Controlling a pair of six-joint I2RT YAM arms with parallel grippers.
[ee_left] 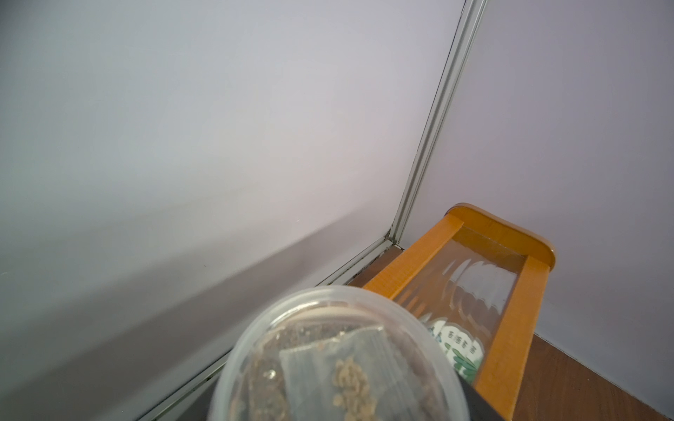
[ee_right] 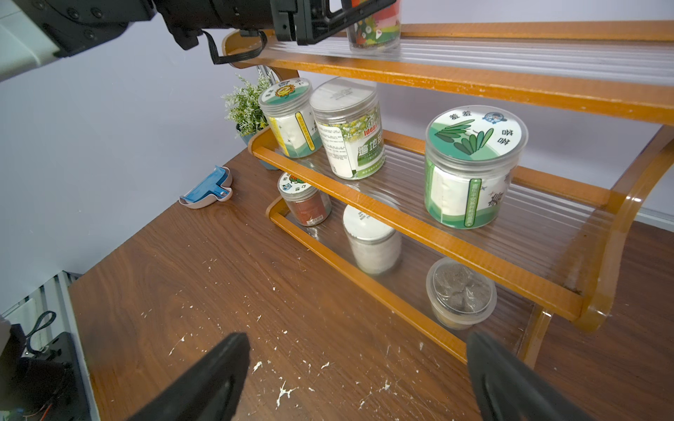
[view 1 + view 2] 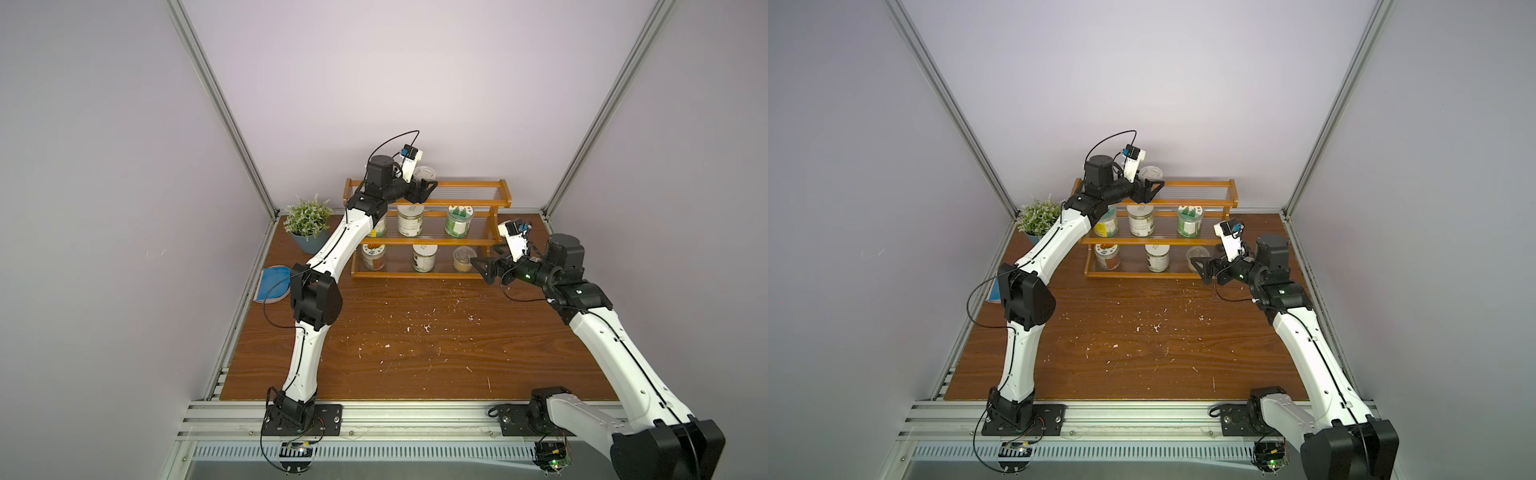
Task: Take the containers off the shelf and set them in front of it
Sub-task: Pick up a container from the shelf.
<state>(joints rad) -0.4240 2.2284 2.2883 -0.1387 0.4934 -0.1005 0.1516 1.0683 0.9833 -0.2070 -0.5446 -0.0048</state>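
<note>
clock: laid flat on the table as both top views show it, 12 at the back wall, 6 at the arm bases.
shelf: the three-tier rack stands at 12, with its long axis running 9 to 3 and its steps rising toward 12.
open room: you have bare wood from the rack's front rail down to 6, with only white flecks on it. the back wall is just behind the top tier. a strip of table lies between the rack's 3 end and the side wall.
9 side: potted plant at 10, blue-and-white dish at 9 by the table edge. the left arm's elbow hangs over 8.
left gripper: at the top tier's middle, pointing toward 3. its jaws bracket the clear-lidded tub and stand close to its wall. you cannot tell whether they press it. the tub's base looks to be on the top tier.
right gripper: off the rack's 4 corner, pointing toward 9, jaws spread wide with nothing between them. the low clear tub at the bottom tier's 3 end is nearest.
other jars: on the middle tier, 9 to 3, sunflower-lid jar, plain-lid jar, green-leaf-lid jar. on the bottom tier, orange-lid jar, white-lid jar. all are upright, lids up, axes vertical.
hidden: in the top left view the left forearm covers half the sunflower-lid jar. the left wrist view cuts the clear-lidded tub off below its lid. the right wrist view loses that tub's top behind the left gripper and the frame edge.
</note>
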